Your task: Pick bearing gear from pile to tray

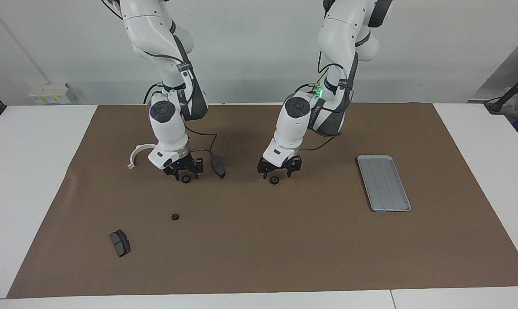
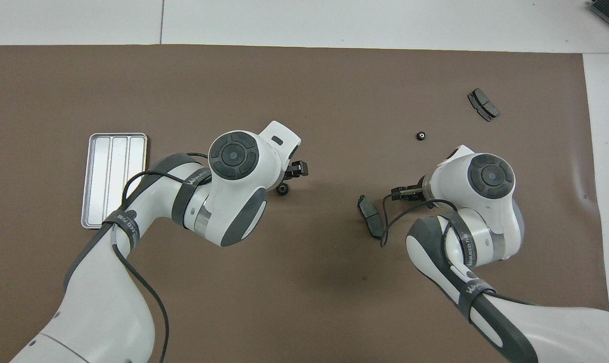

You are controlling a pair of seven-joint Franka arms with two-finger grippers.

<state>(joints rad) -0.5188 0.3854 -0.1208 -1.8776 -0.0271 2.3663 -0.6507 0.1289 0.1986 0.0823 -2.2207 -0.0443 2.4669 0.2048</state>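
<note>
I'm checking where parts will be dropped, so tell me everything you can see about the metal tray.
The tray is a small, flat, silver-grey rectangle that looks like metal, with rounded corners, a low raised rim and ridges running lengthwise that split its floor into strips. It lies flat on the brown mat toward the left arm's end of the table, long side running away from the robots. Nothing lies in it, and no claw or part touches it.
</note>
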